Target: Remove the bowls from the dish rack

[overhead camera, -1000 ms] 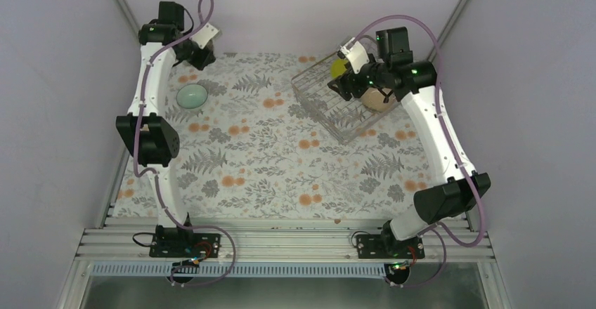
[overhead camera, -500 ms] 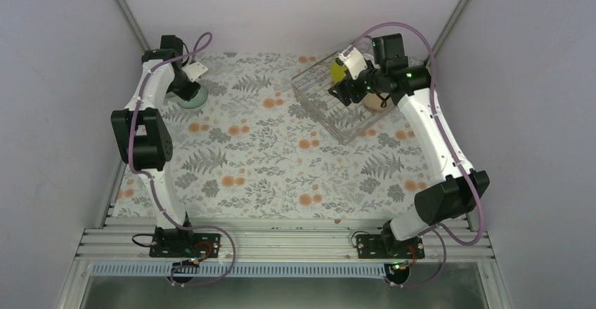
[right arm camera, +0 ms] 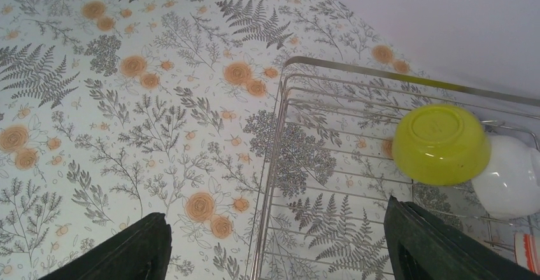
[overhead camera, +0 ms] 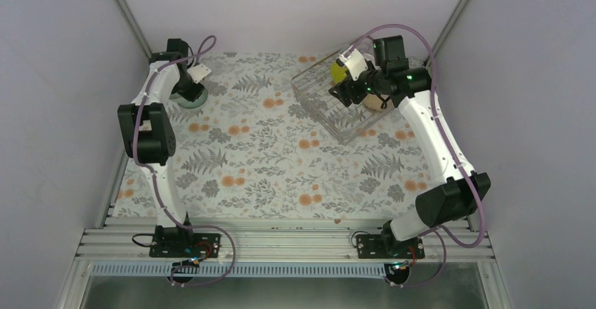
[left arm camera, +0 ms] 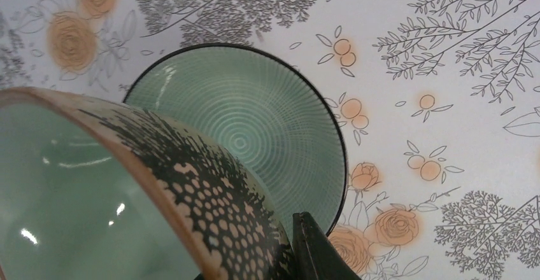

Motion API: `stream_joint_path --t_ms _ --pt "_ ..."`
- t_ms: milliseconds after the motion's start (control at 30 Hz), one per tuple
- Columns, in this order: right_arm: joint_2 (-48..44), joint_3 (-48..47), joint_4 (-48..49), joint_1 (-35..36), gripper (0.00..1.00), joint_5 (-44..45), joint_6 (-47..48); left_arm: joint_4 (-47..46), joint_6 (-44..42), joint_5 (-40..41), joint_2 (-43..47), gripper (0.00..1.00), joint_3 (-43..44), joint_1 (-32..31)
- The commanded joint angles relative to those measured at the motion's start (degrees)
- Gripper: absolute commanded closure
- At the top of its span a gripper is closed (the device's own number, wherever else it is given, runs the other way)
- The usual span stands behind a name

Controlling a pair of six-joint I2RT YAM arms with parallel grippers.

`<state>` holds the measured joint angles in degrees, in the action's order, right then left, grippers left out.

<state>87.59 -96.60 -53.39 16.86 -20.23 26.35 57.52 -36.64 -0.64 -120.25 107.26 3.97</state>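
Observation:
My left gripper (left arm camera: 286,254) is shut on the rim of a bowl (left arm camera: 127,191) that is green inside and black-and-tan speckled outside. It holds that bowl tilted just above a mint green bowl (left arm camera: 255,133) on the table; in the top view the gripper (overhead camera: 188,86) covers most of the mint bowl (overhead camera: 194,100). The dish rack (overhead camera: 327,109) stands at the back right. My right gripper (right arm camera: 274,248) hangs open and empty over the rack's left rim (right arm camera: 278,121). A yellow-green bowl (right arm camera: 440,143) lies upside down in the rack beside a white bowl (right arm camera: 512,175). A red-orange patterned edge (right arm camera: 526,252) shows at the corner.
The floral tablecloth (overhead camera: 267,161) covers the table. Grey walls close in the back and both sides. A tan rounded bowl (overhead camera: 374,100) shows in the rack under my right arm. The metal rail (overhead camera: 281,242) with the arm bases runs along the near edge.
My left arm has swung from the back corner down and forward, bringing the held bowl over the mint green bowl. My right gripper has shifted slightly over the rack and stays open.

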Motion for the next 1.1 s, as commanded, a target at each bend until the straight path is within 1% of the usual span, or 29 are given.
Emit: stream_joint_path --t_ms 0,233,433,833,1067 --pt "-2.0 0.5 1.7 0.2 0.19 0.2 -0.5 -2.4 0.7 0.7 -0.2 0.98 1.7 -1.5" --pt "-1.9 1.6 2.5 0.2 0.19 -0.1 -0.8 -4.9 1.3 2.7 -1.6 0.98 0.9 -3.2" --pt "-2.2 2.0 2.8 0.3 0.19 -0.1 -1.0 -9.0 1.6 7.2 -2.1 0.98 -2.4 -4.0" --pt "-3.0 3.3 3.5 0.2 0.19 -0.3 -1.5 -10.8 1.8 12.0 -3.0 0.98 -2.7 -4.2" --pt "-3.4 3.3 3.5 0.2 0.19 0.2 -1.5 -9.7 2.3 12.3 -4.1 0.98 -2.3 -4.5"
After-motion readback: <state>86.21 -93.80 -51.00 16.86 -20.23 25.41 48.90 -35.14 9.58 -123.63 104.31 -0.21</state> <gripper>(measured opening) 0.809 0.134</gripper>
